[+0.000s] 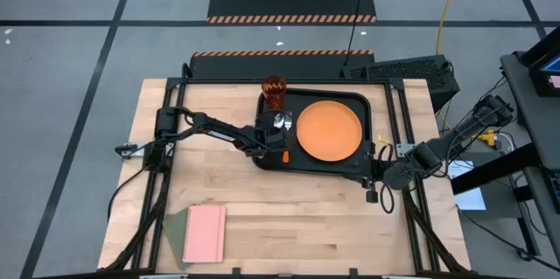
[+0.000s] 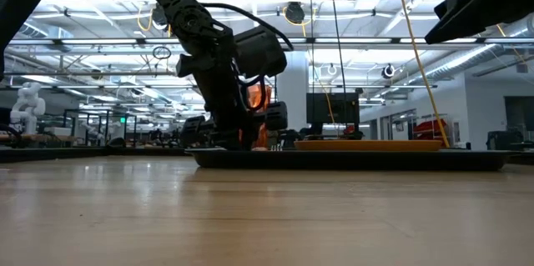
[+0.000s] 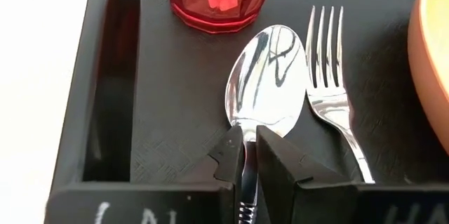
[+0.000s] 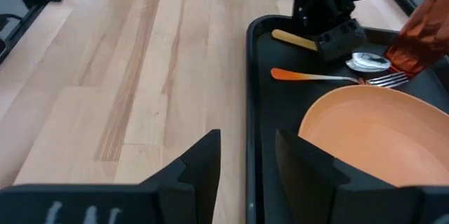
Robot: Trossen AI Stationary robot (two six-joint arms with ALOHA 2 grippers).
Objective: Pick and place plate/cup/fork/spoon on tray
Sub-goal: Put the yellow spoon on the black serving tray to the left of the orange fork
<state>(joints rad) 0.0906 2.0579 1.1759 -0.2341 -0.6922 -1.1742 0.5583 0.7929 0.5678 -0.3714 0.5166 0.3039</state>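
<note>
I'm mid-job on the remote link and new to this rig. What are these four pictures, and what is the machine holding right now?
It is a robot with two dark arms at a wooden table. One picture looks straight down, one looks level across the tabletop, and one sits on each wrist.

On the black tray lie the orange plate, the cup, the fork and the spoon. The spoon and fork lie side by side next to the plate. A pink notebook lies on the table off the tray.

The left gripper is down in the tray, its fingers closed around the spoon's handle just behind the bowl. The right gripper waits open and empty beside the tray's right edge.
</note>
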